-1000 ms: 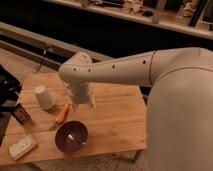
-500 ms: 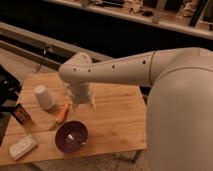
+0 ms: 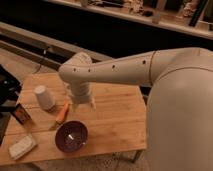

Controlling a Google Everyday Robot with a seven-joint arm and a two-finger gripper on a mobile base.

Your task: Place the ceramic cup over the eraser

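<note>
Cream-white robot — smooth shells, one arm.

The body (image 3: 182, 115) is a broad, rounded off-white hull, plain and unmarked. From it runs a thick tubular arm (image 3: 122, 67) of the same pale colour, with a row of small dark dots (image 3: 114, 65) along its side. The arm ends in a bulbous rounded joint (image 3: 75, 70). At six o'clock of that joint a stubby pale wrist carries the gripper (image 3: 83, 104) — at about nine o'clock from the view's centre.
</note>
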